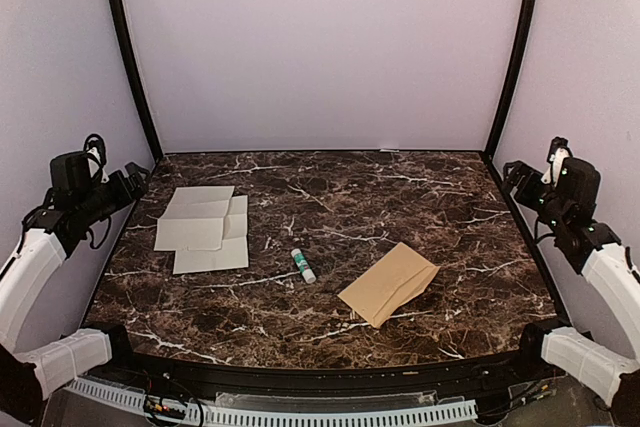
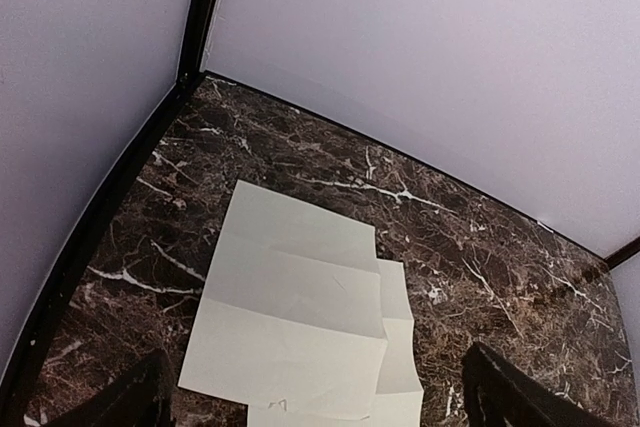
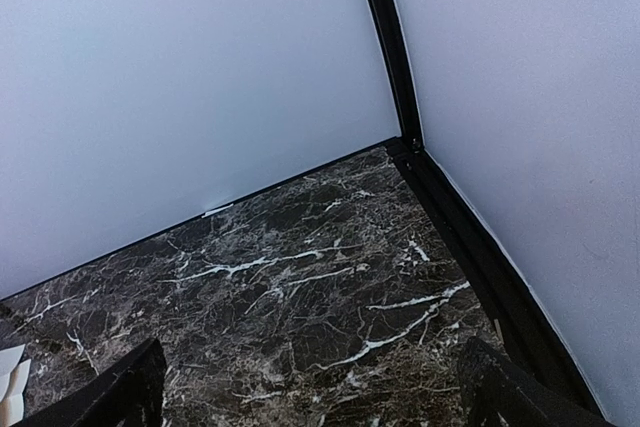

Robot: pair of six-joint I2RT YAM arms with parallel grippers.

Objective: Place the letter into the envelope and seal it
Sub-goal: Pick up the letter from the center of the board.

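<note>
Creased white letter (image 1: 203,230) at nine o'clock, tan envelope (image 1: 389,283) at five; left gripper (image 1: 133,180) and right gripper (image 1: 516,176) spread wide, empty.

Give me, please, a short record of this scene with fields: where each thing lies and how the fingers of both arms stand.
letter: white, creased, flat on the table, left side
envelope: tan, flat, right of centre, apart from the letter
small tube: lying between them, touching neither
left fingers: open, raised beside the letter, holding nothing
right fingers: open, over bare table, holding nothing
task state: letter not yet in envelope
</note>
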